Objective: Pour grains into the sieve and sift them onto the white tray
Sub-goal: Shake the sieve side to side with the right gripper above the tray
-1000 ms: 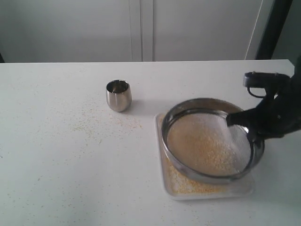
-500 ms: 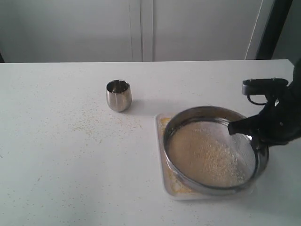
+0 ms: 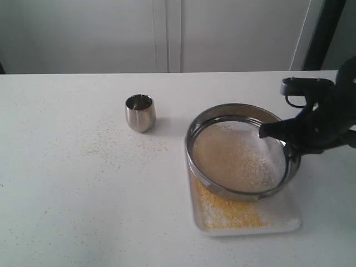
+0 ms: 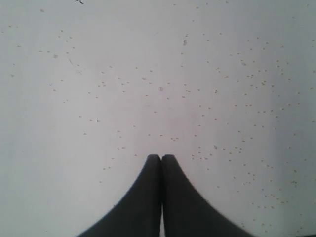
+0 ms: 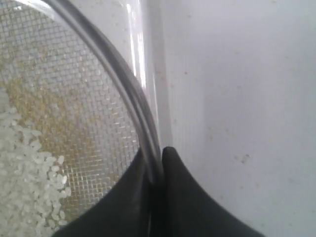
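I am pinching sieve (image 3: 222, 191) rim with right gripper (image 5: 157, 153), left gripper (image 4: 161, 157) closed empty | risk: rim slipping, grains (image 3: 247, 164) missing white tray (image 3: 281, 214)

White matte table (image 3: 67, 183) fills the exterior view from 3 through 6 to 9 o'clock, with its far edge running straight across. At 12 o'clock behind it is a pale grey wall (image 3: 83, 33) of flat panels, with a narrow vertical strip (image 3: 173, 33) between two seams. Dark post (image 3: 321, 33) at 1–2 o'clock, leaning slightly. Small dark patch (image 3: 1, 69) at the 9–10 o'clock edge. Light is soft and diffuse, shadows faint.
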You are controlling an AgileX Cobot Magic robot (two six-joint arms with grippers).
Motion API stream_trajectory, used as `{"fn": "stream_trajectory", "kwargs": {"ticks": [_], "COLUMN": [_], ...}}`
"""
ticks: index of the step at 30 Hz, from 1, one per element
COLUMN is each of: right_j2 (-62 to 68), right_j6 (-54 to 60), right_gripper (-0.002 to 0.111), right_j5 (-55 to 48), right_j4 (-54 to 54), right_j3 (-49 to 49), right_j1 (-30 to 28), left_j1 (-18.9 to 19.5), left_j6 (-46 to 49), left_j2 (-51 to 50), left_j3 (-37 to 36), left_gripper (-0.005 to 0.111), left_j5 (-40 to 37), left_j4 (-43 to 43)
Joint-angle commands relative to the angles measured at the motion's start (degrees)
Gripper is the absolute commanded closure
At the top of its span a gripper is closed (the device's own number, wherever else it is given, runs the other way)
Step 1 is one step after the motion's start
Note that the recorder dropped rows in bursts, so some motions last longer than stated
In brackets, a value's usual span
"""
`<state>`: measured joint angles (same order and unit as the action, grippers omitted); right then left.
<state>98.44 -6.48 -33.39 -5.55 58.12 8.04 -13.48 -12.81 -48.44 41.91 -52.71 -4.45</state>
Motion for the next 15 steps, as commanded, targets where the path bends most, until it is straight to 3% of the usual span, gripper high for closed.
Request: {"fn": "stream_trajectory", "kwargs": {"ticks": [1,4,6,8,11,15], "right_j2": [0.2,-6.2,-4.3,2.5,8.0,-2.1], "right_j6": [0.9,0.9,-0.2,-0.4,0.9,2.7], "right_gripper": [0.108,0.108,0.108,0.108,0.108,0.108], "right_j5": [-11.9,-0.1,6.7,1.4,-18.7,-12.4], "right_j4": [1.4,1.6,0.3,-0.2,-0.2,0.7], "right_j3": [2.9,-2.8,-1.0,7.2,15.2,6.4], "right_j1": [-0.7,-0.7,-0.7,-0.9,-1.1,-1.1], "left_j1": [0.2,0.2,0.2,0.2,0.2,0.2], "left_j6": [0.2,0.2,0.2,0.2,0.2,0.2], "left_j2": [0.4,0.4,0.4,0.4,0.4,0.4], "left_j3": [-0.2,-0.2,-0.2,-0.2,-0.2,-0.2], "left_gripper": [0.107,0.107,0.107,0.107,0.107,0.107], "left_j5": [-0.8,-0.8,-0.8,-0.7,-0.7,-0.7], "left_j4": [0.1,0.1,0.1,0.1,0.1,0.1]}}
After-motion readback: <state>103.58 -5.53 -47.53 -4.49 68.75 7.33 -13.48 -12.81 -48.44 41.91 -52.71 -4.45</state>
